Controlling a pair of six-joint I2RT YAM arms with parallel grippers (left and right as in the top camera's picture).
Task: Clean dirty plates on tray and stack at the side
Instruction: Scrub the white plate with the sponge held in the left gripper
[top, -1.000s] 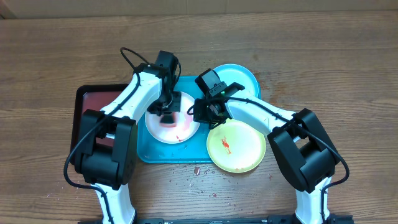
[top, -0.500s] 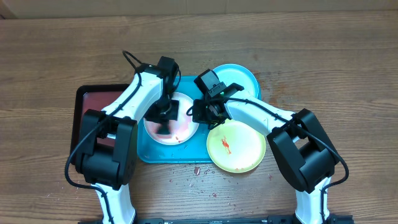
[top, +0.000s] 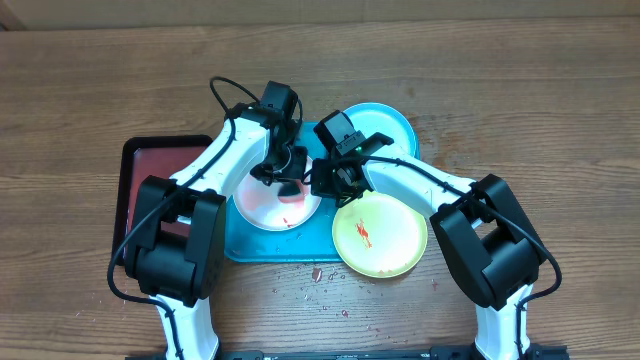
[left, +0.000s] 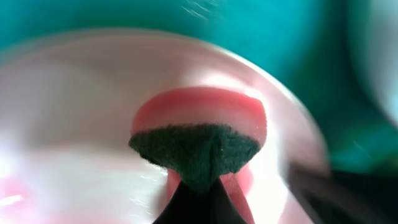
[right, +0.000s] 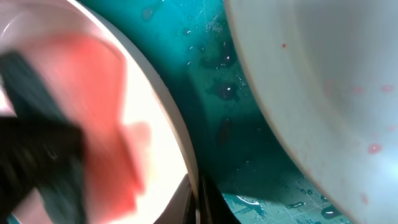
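Observation:
The white plate (top: 268, 208) lies on the teal tray (top: 238, 246). My left gripper (top: 286, 173) is shut on a red sponge with a dark green scouring face (left: 202, 143) and presses it on the plate just right of its middle. My right gripper (top: 322, 181) is shut on the white plate's right rim (right: 180, 143). The light green-rimmed plate (top: 380, 235) with red smears lies at the tray's front right corner. The light blue-rimmed plate (top: 385, 128) lies at the tray's back right, also in the right wrist view (right: 311, 81).
A black tray with a red inside (top: 150, 165) sits left of the teal tray, partly under my left arm. Small red specks (top: 318, 275) lie on the wooden table in front of the trays.
My left gripper has moved the sponge from the plate's middle toward its back right edge, close to my right gripper. The right arm and the plates have stayed put.

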